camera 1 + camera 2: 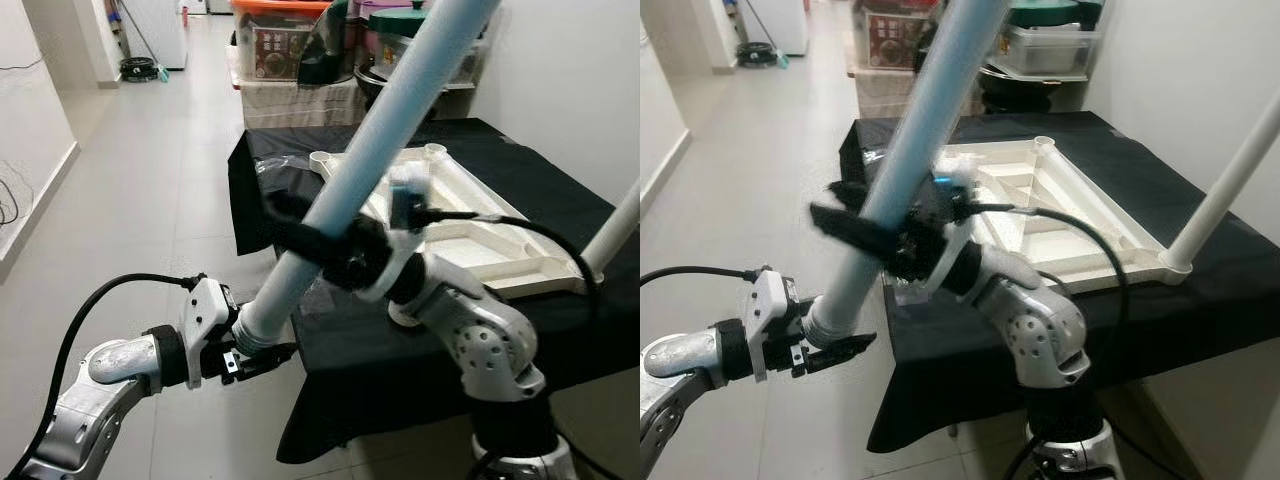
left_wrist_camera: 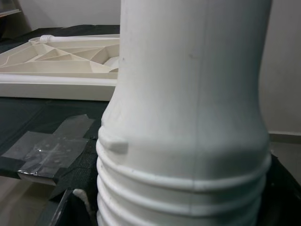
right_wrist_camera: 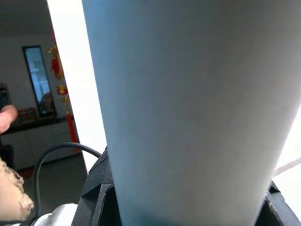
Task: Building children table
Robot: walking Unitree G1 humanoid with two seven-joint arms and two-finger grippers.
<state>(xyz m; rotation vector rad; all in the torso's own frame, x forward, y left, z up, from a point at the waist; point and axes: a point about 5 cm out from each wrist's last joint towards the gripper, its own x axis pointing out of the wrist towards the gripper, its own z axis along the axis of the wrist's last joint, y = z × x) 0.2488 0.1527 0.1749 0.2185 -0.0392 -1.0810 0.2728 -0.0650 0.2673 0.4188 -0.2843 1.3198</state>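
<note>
Table leg (image 1: 400, 110), long white tube, tilted: threaded lower end pinched in the left claw (image 1: 255, 350), with the right claw (image 1: 335, 250) clamped around the shaft higher up. Tabletop (image 1: 470, 225), cream, ribbed underside up, lies on the black-draped desk (image 1: 560, 170) just beyond the right claw. A second leg (image 1: 615, 235) stands in its near corner, right of that claw.
</note>
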